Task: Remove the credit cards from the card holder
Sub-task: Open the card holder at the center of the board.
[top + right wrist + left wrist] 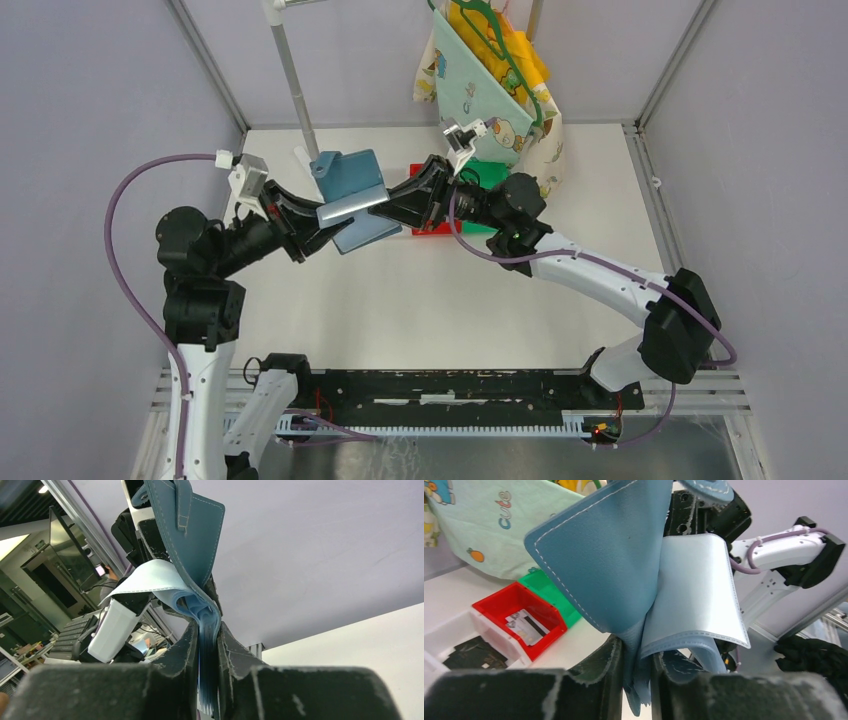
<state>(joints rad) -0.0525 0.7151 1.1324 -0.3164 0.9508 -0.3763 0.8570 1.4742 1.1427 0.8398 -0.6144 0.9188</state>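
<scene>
The teal-blue card holder [352, 195] hangs open in the air above the table's back middle, held from both sides. My left gripper [318, 228] is shut on its left edge, and in the left wrist view [638, 677] the teal cover [609, 555] and pale blue pocket page [694, 590] rise from the jaws. My right gripper [400, 208] is shut on the opposite edge; the right wrist view [207, 655] shows pocket leaves pinched between the jaws. Credit cards [526, 626], white with a dark stripe, lie in the red bin [499, 600].
A green bin [546, 587] sits to the right of the red bin [430, 228]. A white tray [454, 625] holds black flat pieces [471, 652]. A patterned cloth bag [490, 90] hangs at the back. A metal stand pole [295, 85] rises at the back left.
</scene>
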